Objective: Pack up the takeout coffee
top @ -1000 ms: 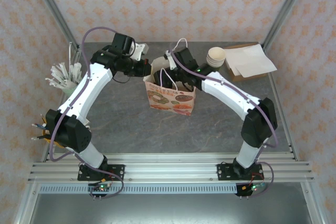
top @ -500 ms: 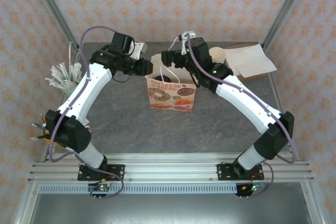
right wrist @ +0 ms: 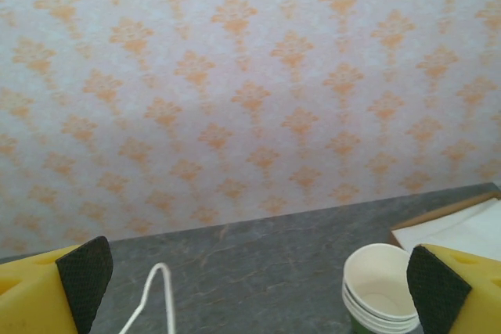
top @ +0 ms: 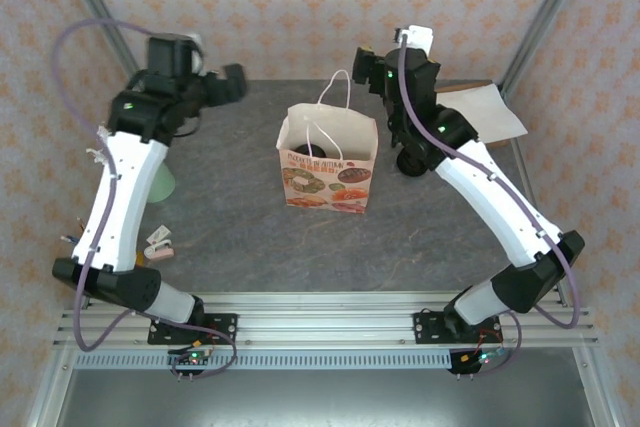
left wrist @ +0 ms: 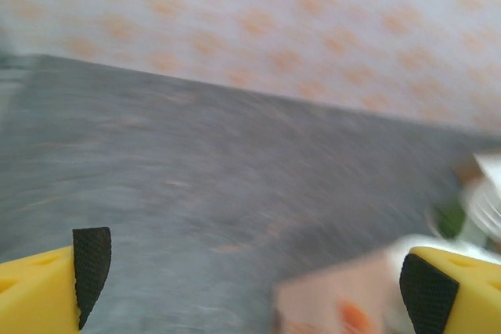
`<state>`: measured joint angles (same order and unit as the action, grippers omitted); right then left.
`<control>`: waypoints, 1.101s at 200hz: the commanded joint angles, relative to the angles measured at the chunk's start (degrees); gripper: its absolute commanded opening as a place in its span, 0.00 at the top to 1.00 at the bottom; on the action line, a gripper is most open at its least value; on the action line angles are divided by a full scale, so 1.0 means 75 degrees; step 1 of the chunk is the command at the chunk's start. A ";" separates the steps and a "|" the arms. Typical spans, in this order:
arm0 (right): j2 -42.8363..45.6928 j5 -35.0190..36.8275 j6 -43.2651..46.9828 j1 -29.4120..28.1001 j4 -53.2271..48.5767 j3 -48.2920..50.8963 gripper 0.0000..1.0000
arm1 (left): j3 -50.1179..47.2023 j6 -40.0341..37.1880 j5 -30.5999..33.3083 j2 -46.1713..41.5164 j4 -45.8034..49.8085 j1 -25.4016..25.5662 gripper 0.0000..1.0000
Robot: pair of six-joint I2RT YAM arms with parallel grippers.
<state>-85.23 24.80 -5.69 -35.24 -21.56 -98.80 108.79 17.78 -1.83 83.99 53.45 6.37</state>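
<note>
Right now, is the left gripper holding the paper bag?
No, the left gripper stands well to the left of the paper bag, not touching it.

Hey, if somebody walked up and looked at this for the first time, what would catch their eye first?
The paper bag printed with food pictures stands upright in the middle of the table, white handles up, with something dark and round inside. The left gripper and right gripper hang either side of it, both open and empty, near the far edge. A stack of cups sits past the right gripper.
</note>
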 commanded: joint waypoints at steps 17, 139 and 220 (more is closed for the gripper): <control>0.0105 -0.0483 -0.0461 0.0319 -0.0414 -0.0394 0.00 | -0.0165 0.0799 0.1663 -0.0187 0.1348 -0.2135 0.00; -0.0431 -0.1121 0.0891 0.0333 -0.0479 -0.0592 0.00 | 0.3852 -0.3083 0.0568 0.4329 0.1909 -0.3241 0.12; -0.0405 -0.0844 0.1271 0.0330 -0.0690 -0.0827 0.00 | 0.4963 -0.3307 -0.0128 0.6122 0.1563 -0.3603 0.48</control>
<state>-88.66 16.49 2.17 -32.73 -25.58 -101.89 142.12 -5.82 -1.26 127.57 66.54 -20.62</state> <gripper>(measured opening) 0.997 0.656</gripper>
